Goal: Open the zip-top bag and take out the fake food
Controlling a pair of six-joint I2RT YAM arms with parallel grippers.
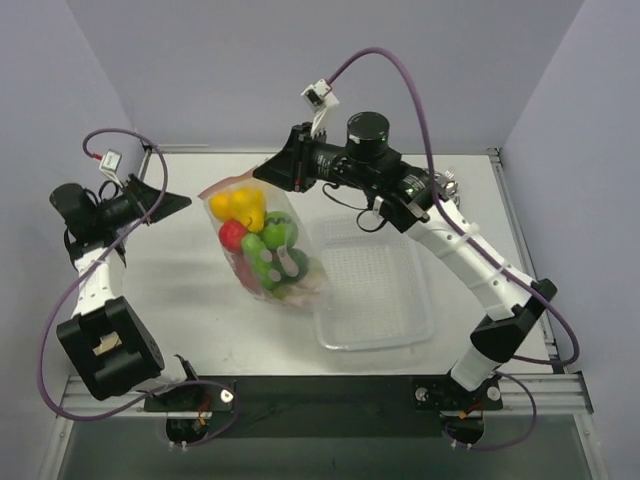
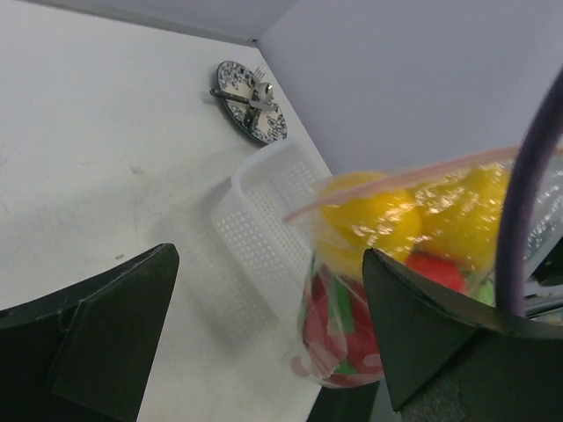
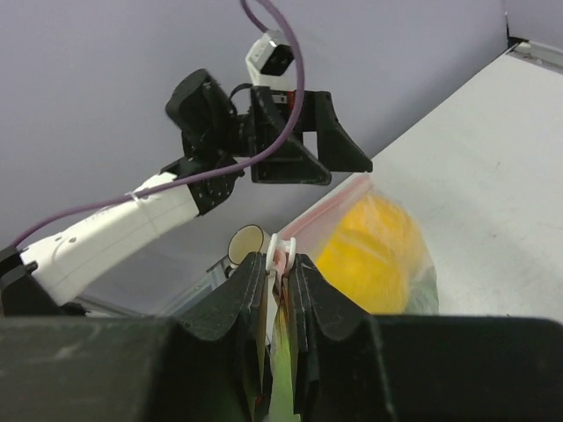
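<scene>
- Left of the tray (image 1: 375,290), seen from above, the bag (image 1: 300,288) hangs above the worktop (image 1: 180,300) with the food (image 1: 245,208) inside; the right claw (image 1: 292,168) pinches its mouth, and the left claw (image 1: 170,197) gapes wide, apart from the bag.
- Left wrist: spread jaws frame bag and tray; a plate (image 2: 252,102) lies beyond the tray.
- Right wrist: jaws clamped on the pink zip strip (image 3: 327,205).

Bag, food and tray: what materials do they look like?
The zip-top bag: thin clear plastic film, crinkled and glary, with a pinkish zip strip. The fake food: likely moulded plastic, with glossy highlights on saturated yellow, red and green. The tray: apparently rigid translucent white plastic with a perforated mesh floor and walls.
</scene>
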